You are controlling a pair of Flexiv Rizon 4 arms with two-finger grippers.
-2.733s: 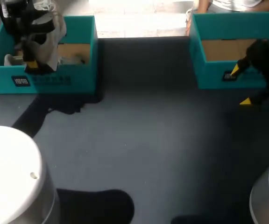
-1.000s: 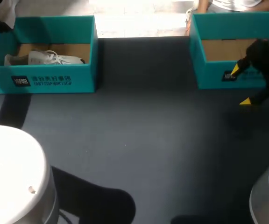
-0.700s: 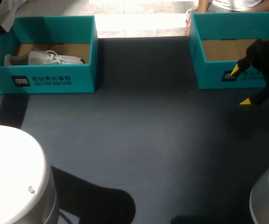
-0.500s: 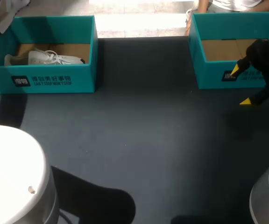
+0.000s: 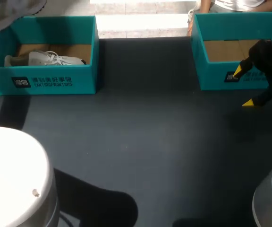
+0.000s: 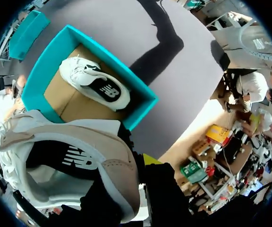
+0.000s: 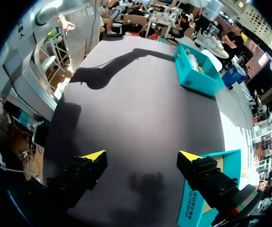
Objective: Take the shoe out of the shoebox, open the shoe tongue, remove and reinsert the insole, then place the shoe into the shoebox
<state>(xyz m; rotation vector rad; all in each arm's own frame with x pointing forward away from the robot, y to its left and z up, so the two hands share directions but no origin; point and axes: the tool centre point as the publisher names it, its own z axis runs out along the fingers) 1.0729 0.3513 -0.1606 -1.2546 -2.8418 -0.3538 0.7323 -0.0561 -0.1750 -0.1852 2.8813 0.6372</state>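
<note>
teal shoebox (image 5: 55,84), cream shoe (image 6: 103,151) with black logo, dark grey table (image 5: 150,142)

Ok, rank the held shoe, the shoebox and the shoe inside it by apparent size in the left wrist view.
1. held shoe, largest only because it is nearest the camera
2. shoebox
3. shoe in the box

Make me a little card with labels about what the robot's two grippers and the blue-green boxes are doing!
Left gripper: shut on a beige shoe, held up clear of the left shoebox
Inside left shoebox: one white shoe
Right shoebox: only its cardboard floor shows
Right gripper: open, over bare table beside the right shoebox
</note>
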